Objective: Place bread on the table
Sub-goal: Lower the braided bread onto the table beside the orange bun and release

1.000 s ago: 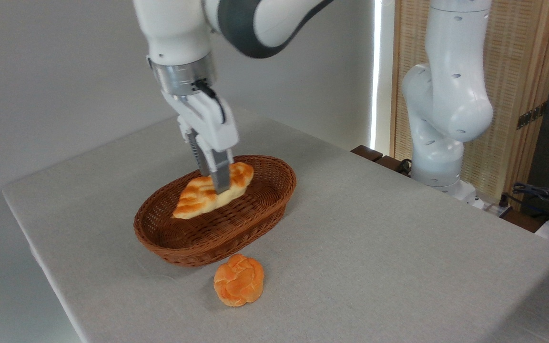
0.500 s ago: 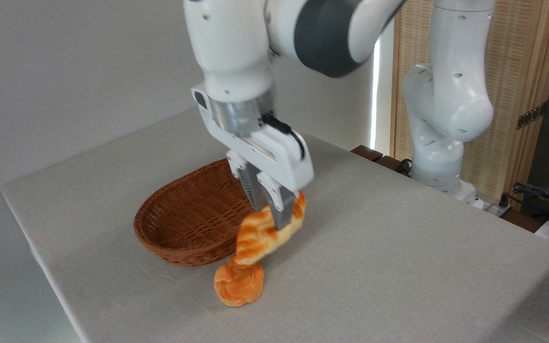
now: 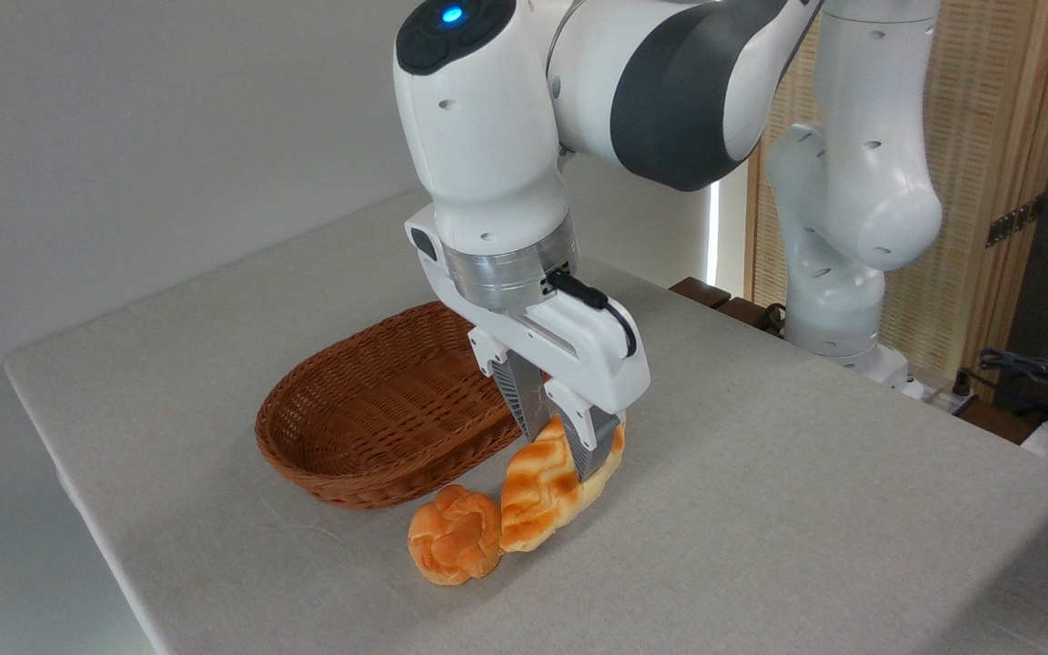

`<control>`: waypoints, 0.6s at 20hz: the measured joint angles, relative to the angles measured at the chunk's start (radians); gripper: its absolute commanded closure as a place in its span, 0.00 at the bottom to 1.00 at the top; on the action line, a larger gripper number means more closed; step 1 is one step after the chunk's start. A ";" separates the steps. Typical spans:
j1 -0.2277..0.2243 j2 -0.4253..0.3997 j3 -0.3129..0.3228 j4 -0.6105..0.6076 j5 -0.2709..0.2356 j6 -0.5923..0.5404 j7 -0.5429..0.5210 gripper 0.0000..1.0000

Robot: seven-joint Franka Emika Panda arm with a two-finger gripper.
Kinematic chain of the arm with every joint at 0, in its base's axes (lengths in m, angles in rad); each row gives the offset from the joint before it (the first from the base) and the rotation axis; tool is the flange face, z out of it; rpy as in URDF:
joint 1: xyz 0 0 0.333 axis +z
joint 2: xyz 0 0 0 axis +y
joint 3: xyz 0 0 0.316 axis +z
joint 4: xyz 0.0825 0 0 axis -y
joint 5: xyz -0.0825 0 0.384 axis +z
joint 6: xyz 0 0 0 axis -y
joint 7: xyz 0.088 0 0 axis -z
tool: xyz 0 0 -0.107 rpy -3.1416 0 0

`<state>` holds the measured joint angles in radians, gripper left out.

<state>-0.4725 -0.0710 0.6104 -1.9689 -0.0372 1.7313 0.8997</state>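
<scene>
The bread [image 3: 547, 496], a golden braided loaf, is tilted with its lower end down by the table [image 3: 760, 509], right of the wicker basket [image 3: 369, 423]. My gripper [image 3: 565, 450] is opening around its upper half, one finger [image 3: 589, 448] in front and the other behind. The loaf's lower tip is right beside the round orange bun [image 3: 454, 546]; I cannot tell if they touch or if the loaf rests on the cloth.
The oval brown basket stands empty left of the gripper. The bun lies on the cloth in front of the basket. A second white robot arm [image 3: 851, 182] stands behind the table's far right edge, with cables [image 3: 1042, 382] beside it.
The gripper lifted the loaf out of the basket, carried it right and toward the front, and lowered it beside the bun. The basket now holds nothing.
</scene>
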 measured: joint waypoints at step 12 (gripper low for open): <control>-0.005 0.008 -0.003 0.000 0.005 0.000 0.000 0.00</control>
<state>-0.4773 -0.0627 0.6079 -1.9686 -0.0325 1.7314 0.8997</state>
